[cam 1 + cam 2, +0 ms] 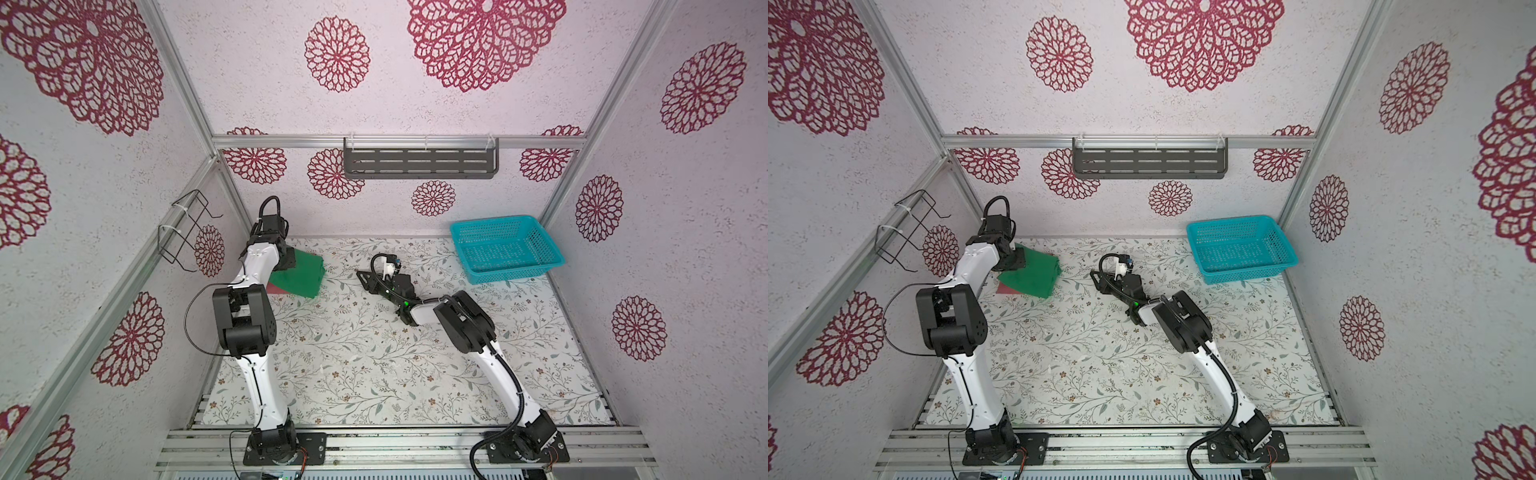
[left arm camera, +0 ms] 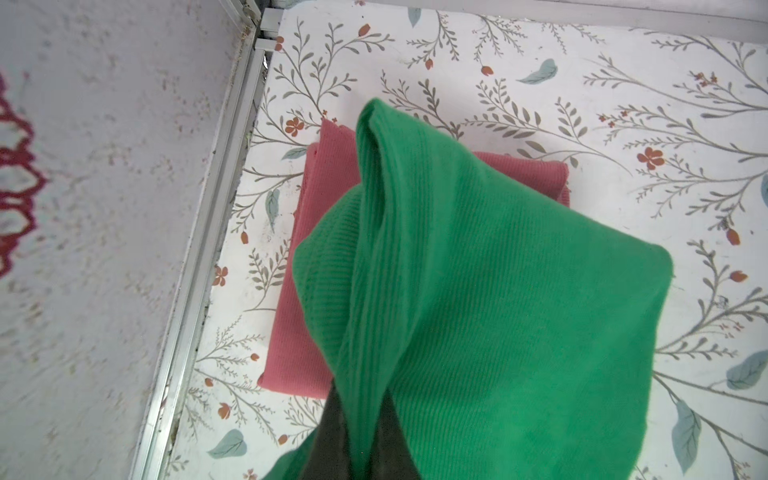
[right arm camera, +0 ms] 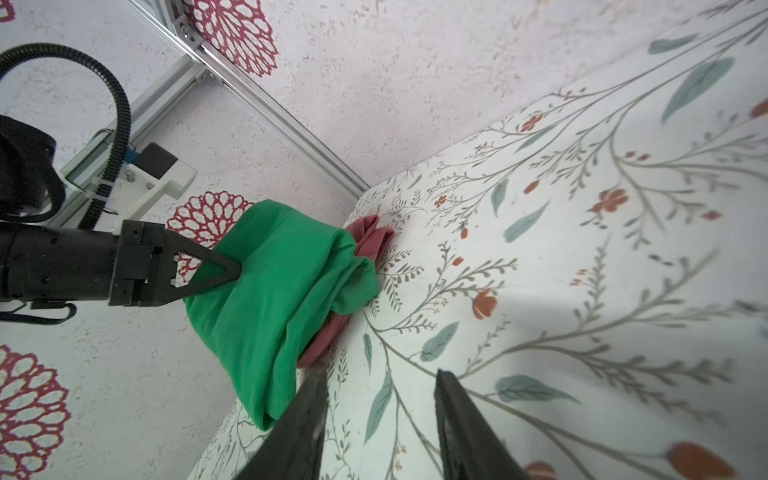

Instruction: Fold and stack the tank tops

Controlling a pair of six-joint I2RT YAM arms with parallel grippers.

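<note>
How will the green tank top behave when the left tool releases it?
Likely floppy: the green tank top sags in folds from the left tool. Probably light, hanging from one pinch. Ribbed knit should grip the pink tank top, not slide.

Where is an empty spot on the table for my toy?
Biggest bare patch: the front of the table, between the left arm and the right arm. Another: the back edge between the green tank top and the basket. Crowded: the back left corner, where the left pincer holds it over the pink tank top, and mid-table by the right pincer.
</note>
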